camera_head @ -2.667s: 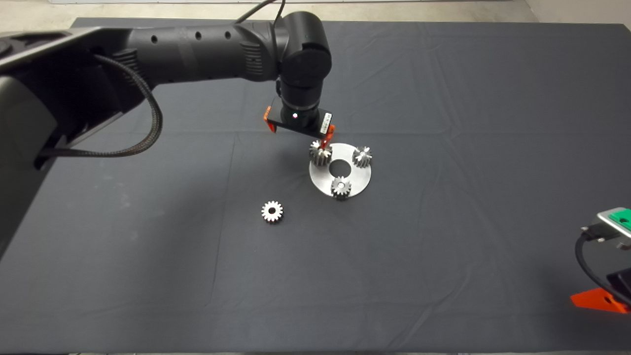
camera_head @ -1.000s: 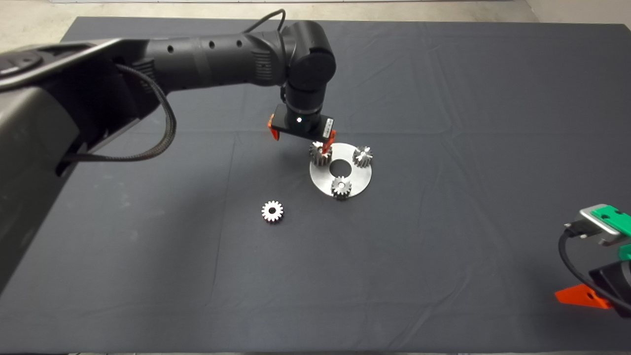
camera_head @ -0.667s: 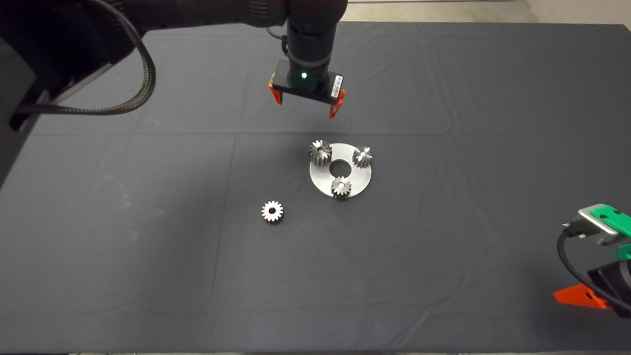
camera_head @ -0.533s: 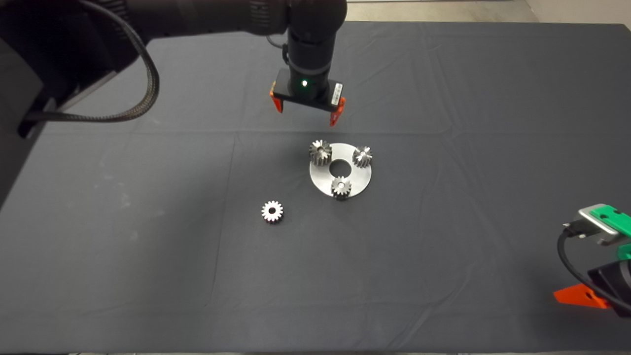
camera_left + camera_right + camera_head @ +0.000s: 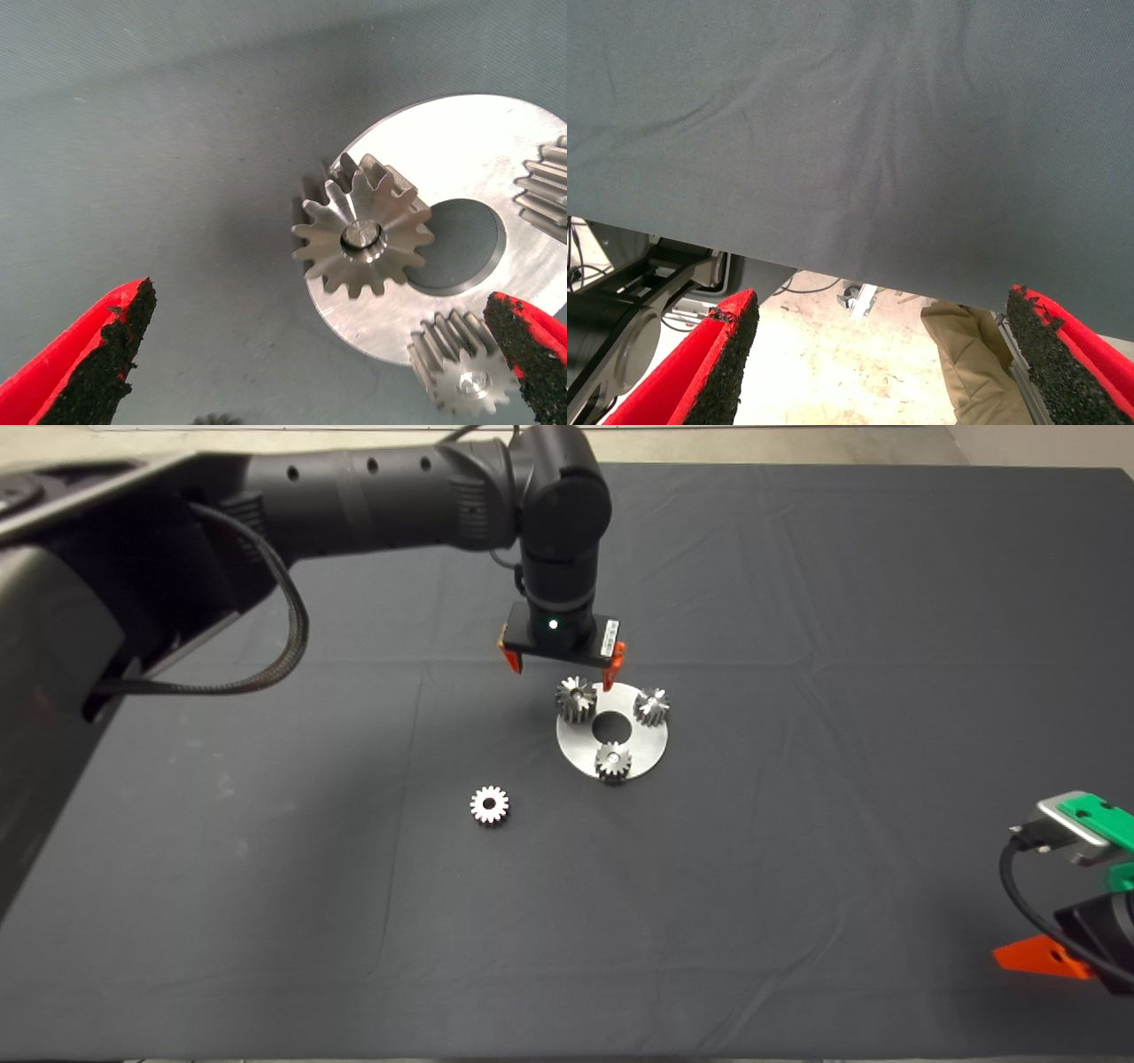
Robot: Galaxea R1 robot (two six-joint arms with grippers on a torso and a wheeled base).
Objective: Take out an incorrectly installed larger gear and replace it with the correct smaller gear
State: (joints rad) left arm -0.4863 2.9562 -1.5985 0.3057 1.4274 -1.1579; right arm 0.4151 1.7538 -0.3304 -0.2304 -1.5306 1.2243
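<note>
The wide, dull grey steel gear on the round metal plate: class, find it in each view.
Head view: the wide dull grey steel gear sits on the far-left part of the round metal plate, below the open left gripper.
Left wrist view: gear mid-picture, on a peg.
Right wrist view: not in it.
Shared landmark: the plate's central hole.

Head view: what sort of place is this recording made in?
Probably a robot test bench in a lab or workshop. A dark cloth mat covers the table, a round silver metal plate carries three steel spur gears, and bare concrete floor with cables shows beyond the mat's edge.
</note>
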